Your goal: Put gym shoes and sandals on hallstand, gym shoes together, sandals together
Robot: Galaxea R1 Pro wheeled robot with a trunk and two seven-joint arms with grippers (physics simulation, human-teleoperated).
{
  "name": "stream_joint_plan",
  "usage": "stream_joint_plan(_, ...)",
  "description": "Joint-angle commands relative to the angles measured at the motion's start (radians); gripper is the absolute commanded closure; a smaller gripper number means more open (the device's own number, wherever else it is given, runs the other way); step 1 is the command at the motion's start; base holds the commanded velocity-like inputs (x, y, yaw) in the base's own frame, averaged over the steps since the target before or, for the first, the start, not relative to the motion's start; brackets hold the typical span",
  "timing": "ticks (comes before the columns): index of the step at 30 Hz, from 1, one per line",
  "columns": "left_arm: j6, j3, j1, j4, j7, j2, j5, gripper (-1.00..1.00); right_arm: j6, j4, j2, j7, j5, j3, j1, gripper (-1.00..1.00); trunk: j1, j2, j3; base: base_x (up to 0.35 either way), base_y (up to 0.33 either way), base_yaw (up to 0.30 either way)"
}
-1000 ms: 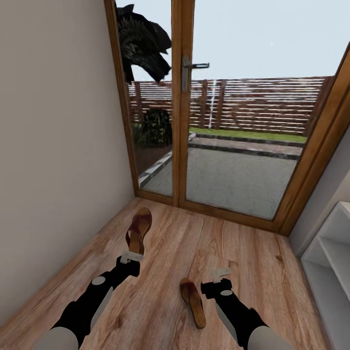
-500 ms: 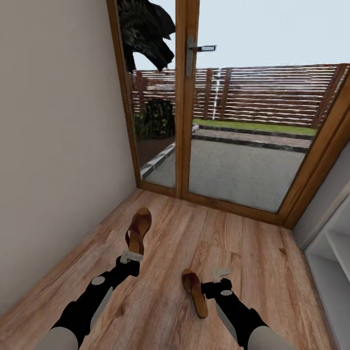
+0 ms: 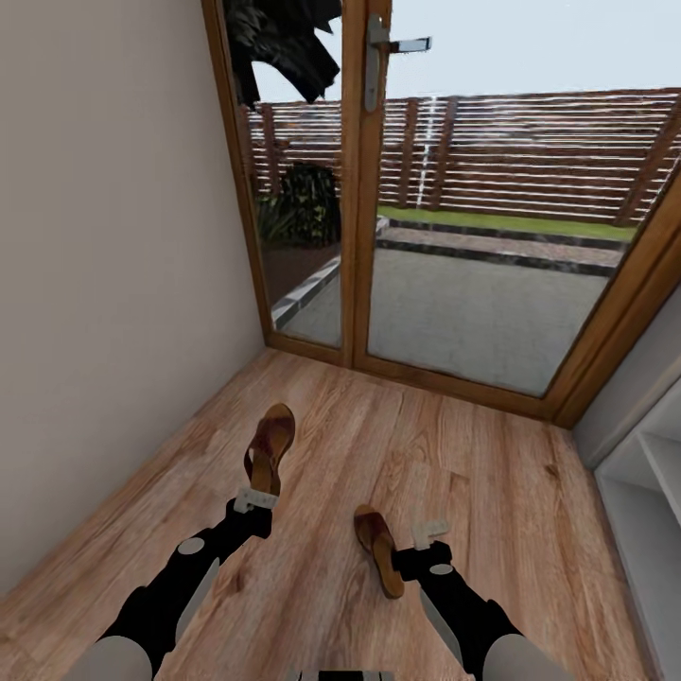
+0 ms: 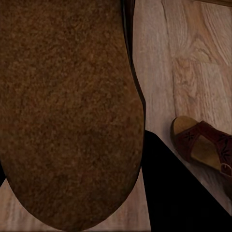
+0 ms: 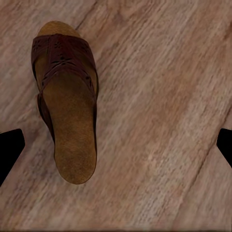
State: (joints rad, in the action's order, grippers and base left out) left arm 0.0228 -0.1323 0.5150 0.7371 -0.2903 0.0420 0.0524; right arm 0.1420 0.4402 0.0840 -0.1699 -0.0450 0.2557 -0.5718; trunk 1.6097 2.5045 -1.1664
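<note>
A: Left gripper (image 3: 255, 499), state?

B: Pinching the first brown leather sandal with tan footbed (image 3: 270, 446) by its heel end, lower-left-centre of the head frame. The left wrist view has the brown sole (image 4: 67, 111) pressed right up to the lens, so it looks lifted off the floor, toe pointing away toward the door. Carried, I'd judge, to keep that hand loaded while the other collects the mate.

A: Right gripper (image 3: 430, 532)?

B: Spread wide. In the right wrist view the dark fingertips (image 5: 9, 147) sit at opposite frame edges, the second sandal between them, left of centre, on the floor below. It hangs just beside the second brown open sandal (image 5: 67, 104), which lies flat on the light wood-grain plank floor (image 3: 492, 492), lower centre of the head frame, strap up.

A: Why there?

B: Likely lining up; the sandal is off to one side between the jaws, so they need shifting over it first.

A: Rack?

B: Pale grey-white shelf unit (image 3: 653, 492) at the right edge, no shoes seen on it. Wood-framed glass door (image 3: 445, 218) fills the upper frame. Sneakers: none spotted.
</note>
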Motion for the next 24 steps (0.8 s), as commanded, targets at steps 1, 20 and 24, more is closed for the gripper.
stream_joint_plan(1,0.002,-0.003,0.000,0.001,-0.002,0.001,0.003,1.00,0.007,0.001,-0.001,-0.008,-0.005,0.009,0.000,-1.00,0.000,0.001,-0.005,0.000,0.000,0.000)
stream_joint_plan(20,0.002,0.007,-0.016,0.132,-0.180,0.006,-0.002,1.00,0.007,0.000,-0.003,-0.007,-0.004,0.008,0.000,-1.00,0.009,0.005,-0.078,0.000,0.000,0.000)
stream_joint_plan(24,0.002,0.008,-0.016,0.134,-0.163,0.003,-0.006,1.00,0.007,0.000,-0.003,-0.007,-0.005,0.009,0.000,-1.00,0.011,0.006,-0.094,0.000,0.000,0.000)
